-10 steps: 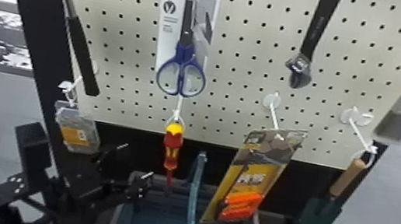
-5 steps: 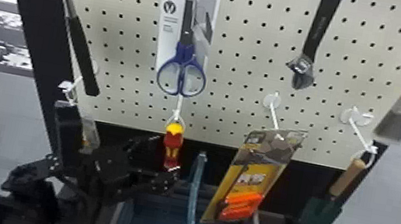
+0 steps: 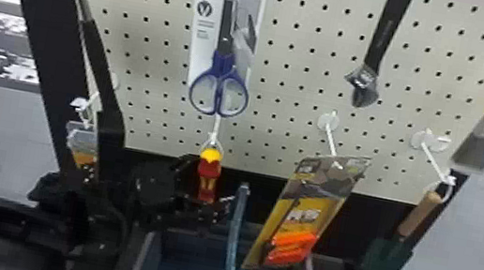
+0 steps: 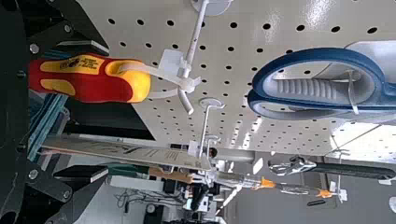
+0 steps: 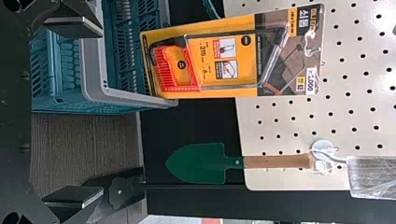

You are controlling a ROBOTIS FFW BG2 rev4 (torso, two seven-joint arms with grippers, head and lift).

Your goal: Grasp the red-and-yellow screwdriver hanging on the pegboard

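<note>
- Faces a cream pegboard [image 3: 297, 85] framed in black, above a blue bin [image 3: 141, 257], with grey floor [image 3: 483, 246] beside.
- Has the left gripper [image 3: 214, 180] open around the red-and-yellow screwdriver [image 3: 209, 171], one finger nearer its handle.
- Has the right gripper [image 5: 102, 112] open too.
- Hangs handle up, looped on a white hook [image 3: 216, 126] below blue scissors [image 3: 222, 64].
- Shows red, with yellow end and inlays.

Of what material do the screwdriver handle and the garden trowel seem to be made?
The screwdriver handle looks like smooth moulded plastic, perhaps partly rubber: red and yellow areas meet in clean curves. The trowel handle appears wooden, matt and brown; its evenly green blade is probably painted metal, though plastic is possible.
</note>
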